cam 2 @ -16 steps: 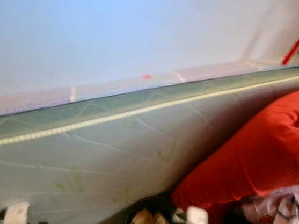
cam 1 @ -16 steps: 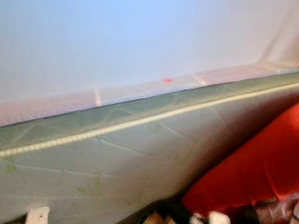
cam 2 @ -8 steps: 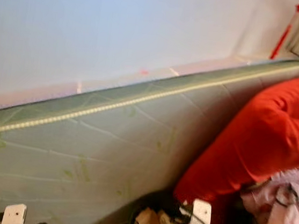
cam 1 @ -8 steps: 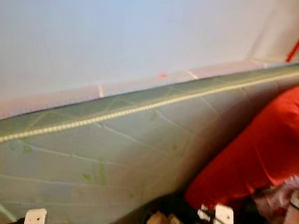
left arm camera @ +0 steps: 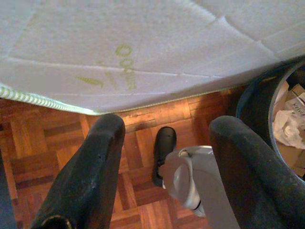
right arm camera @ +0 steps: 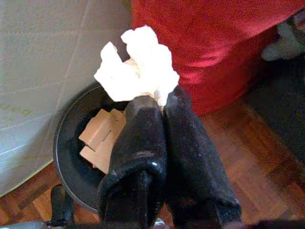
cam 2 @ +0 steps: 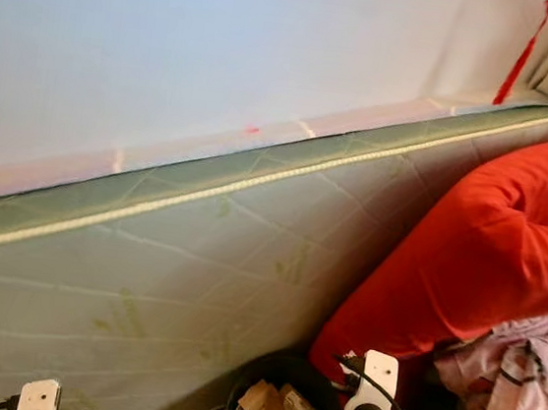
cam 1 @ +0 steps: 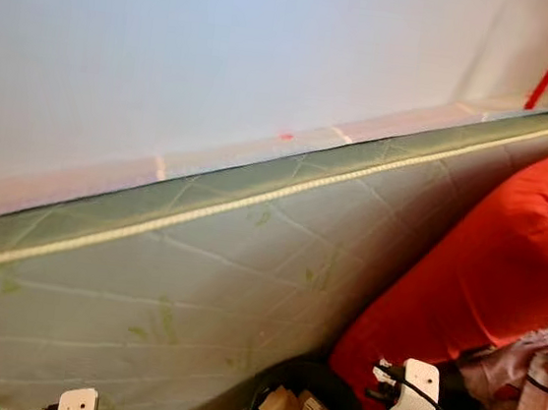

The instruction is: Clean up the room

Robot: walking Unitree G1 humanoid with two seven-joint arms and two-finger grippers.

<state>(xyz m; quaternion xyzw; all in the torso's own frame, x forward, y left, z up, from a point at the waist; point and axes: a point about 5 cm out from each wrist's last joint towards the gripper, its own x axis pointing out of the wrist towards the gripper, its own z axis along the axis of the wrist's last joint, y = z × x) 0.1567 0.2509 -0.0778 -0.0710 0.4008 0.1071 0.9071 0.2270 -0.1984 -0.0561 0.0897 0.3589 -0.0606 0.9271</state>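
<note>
My left gripper [left arm camera: 164,157] hangs idle with fingers spread above the wooden floor [left arm camera: 52,143], beside the mattress [cam 1: 195,285]; the black bin [right arm camera: 71,157] stands between mattress and red cushion [cam 1: 505,261]; my right gripper [right arm camera: 159,107] pinches a crumpled paper [right arm camera: 138,64] over the bin's rim. I would move it a little more over the middle of the bin, lower, then release, so the paper does not fall outside.

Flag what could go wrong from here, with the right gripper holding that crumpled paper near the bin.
1. The right gripper pinches the crumpled paper only by its lower edge; it may slip out early.
2. The paper hangs near the rim of the black bin, so a release now might land on the parquet floor.
3. The bin already holds cardboard scraps and stands close against the mattress.
</note>
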